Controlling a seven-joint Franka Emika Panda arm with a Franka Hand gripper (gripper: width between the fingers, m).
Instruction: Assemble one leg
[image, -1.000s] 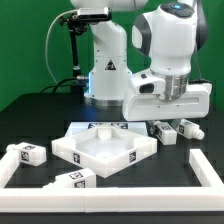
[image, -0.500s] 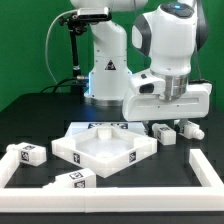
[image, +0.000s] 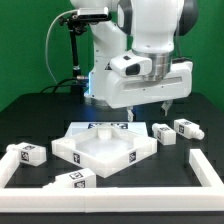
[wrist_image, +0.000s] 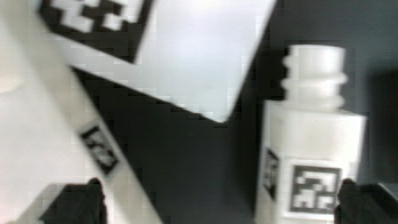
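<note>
Several legs lie on the black table: two on the exterior view's right (image: 163, 133) (image: 186, 128) and two on its left (image: 27, 153) (image: 76, 179). All are short white pegs with tag markers. My gripper (image: 148, 108) hangs open and empty above the table, over the gap between the big white square panel (image: 105, 146) and the nearest right leg. In the wrist view that leg (wrist_image: 311, 130) lies below, close to one dark fingertip (wrist_image: 377, 205), and the panel's corner (wrist_image: 160, 50) is beside it. The gripper (wrist_image: 222, 208) touches nothing.
A white raised bar (image: 206, 166) lies at the front right, and a white rail (image: 20, 185) runs along the front and left. The robot's base (image: 105, 70) stands behind the panel, in front of a green backdrop.
The arm has risen and swung toward the exterior view's left, and the wrist has turned. The gripper was low beside the right-hand legs; now it hovers higher. The parts have not moved.
</note>
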